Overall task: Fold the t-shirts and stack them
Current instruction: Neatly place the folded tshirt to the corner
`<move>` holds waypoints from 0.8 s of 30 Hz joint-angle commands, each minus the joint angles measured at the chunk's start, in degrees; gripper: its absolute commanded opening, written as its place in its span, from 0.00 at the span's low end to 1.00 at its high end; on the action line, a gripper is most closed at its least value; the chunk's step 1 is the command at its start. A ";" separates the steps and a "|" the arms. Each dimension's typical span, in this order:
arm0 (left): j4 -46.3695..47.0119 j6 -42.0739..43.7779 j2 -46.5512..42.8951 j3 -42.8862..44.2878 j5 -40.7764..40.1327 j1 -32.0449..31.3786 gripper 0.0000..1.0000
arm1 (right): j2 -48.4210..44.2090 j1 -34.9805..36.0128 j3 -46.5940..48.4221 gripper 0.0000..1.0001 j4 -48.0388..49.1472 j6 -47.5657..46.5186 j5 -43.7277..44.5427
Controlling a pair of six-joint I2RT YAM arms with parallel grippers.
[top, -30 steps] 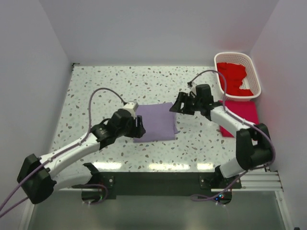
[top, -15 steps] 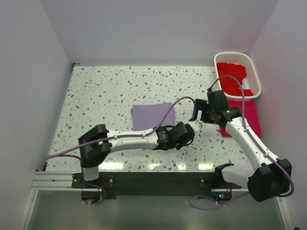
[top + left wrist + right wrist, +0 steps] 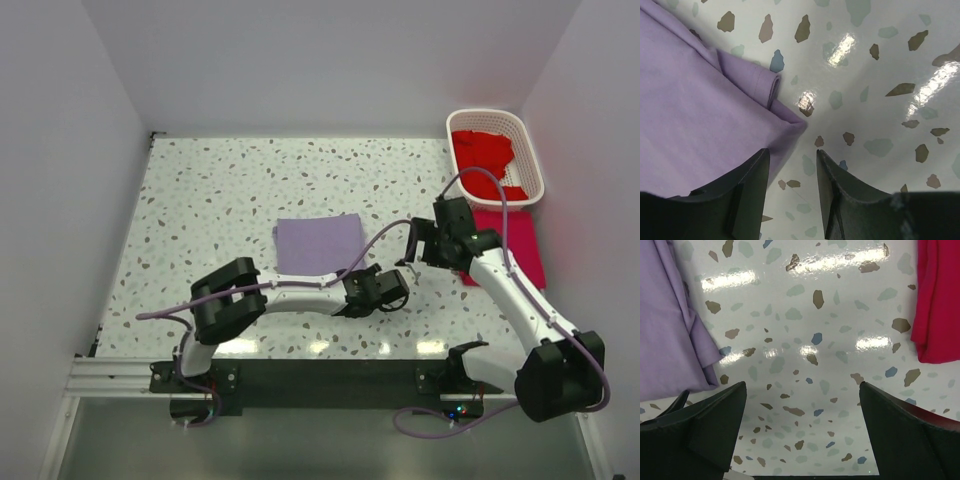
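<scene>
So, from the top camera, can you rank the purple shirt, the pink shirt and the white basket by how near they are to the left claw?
1. lavender shirt: its near corner is right by the left gripper, to its left.
2. pink shirt: off to the right.
3. white basket: far right corner.

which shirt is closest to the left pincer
The lavender shirt, folded flat; its corner lies right by the left pincer. The pink shirt lies far right, and the red ones sit in the basket.
</scene>
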 commanded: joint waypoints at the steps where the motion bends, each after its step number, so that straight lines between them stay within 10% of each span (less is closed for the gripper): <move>1: 3.77 0.98 1.31 0.12 -2.44 0.44 0.47 | 0.41 0.11 -0.82 0.99 2.38 0.79 -3.70; 17: 11.23 -1.74 -0.17 -6.03 -3.06 1.76 0.00 | 3.04 0.11 -5.91 0.99 12.75 5.71 -14.69; 24: 10.81 -3.32 -7.38 -8.41 -2.62 2.20 0.00 | 10.50 -0.06 -6.62 0.98 21.44 9.75 -24.44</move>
